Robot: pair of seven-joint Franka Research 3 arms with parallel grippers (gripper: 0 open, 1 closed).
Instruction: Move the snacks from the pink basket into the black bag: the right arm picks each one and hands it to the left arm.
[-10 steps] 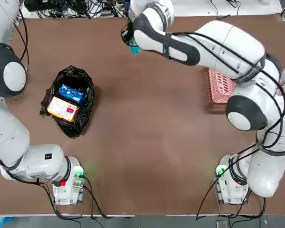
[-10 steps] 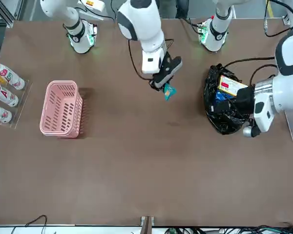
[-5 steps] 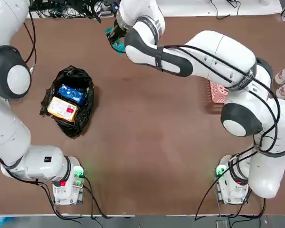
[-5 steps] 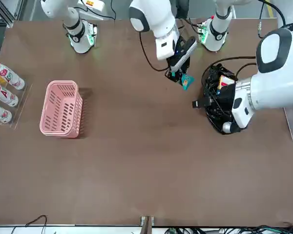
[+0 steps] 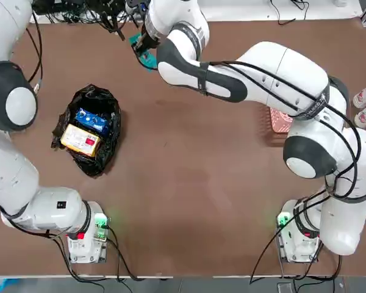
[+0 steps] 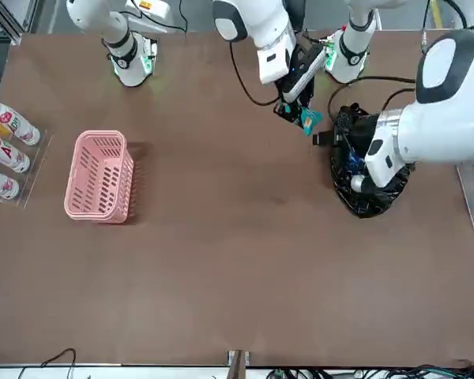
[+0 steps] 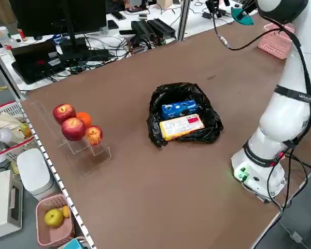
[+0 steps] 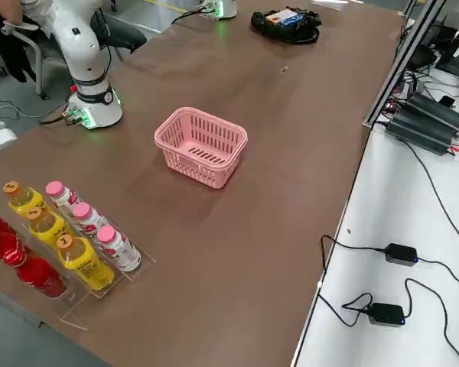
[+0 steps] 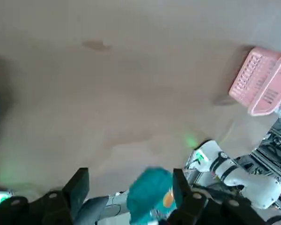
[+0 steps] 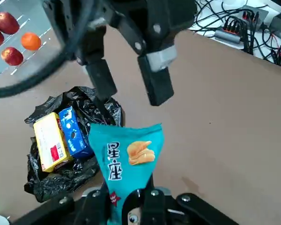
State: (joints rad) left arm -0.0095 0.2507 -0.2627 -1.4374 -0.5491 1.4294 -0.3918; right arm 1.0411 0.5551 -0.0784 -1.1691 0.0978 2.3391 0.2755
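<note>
dangling above the desk (image 6: pixel 221 276), a small teal-green packet (image 10: pixel 126 164) is clenched at its lower end by the fingers of the right gripper (image 10: pixel 131 192), raised high between the two arms. facing it, the left gripper (image 9: pixel 129 174) hangs close by, its fingers parted and gripping nothing. a handover appears to be next, and probably the last: the blue packet (image 5: pixel 92 121) and the yellow-orange packet (image 5: pixel 80 140) already lie side by side in the black bag (image 5: pixel 110 131), on the left arm's side, while the pink basket (image 8: pixel 195 170), across the desk, shows no snacks inside. the risk lies in the swap. should the right fingers part before the left ones bite, the packet could drop to the desk; if the left fingers close off-line, they could catch only a soft corner, or knock the other gripper. squeezing too hard may crumple the pouch, and folds of thin plastic could snag a low release.
</note>
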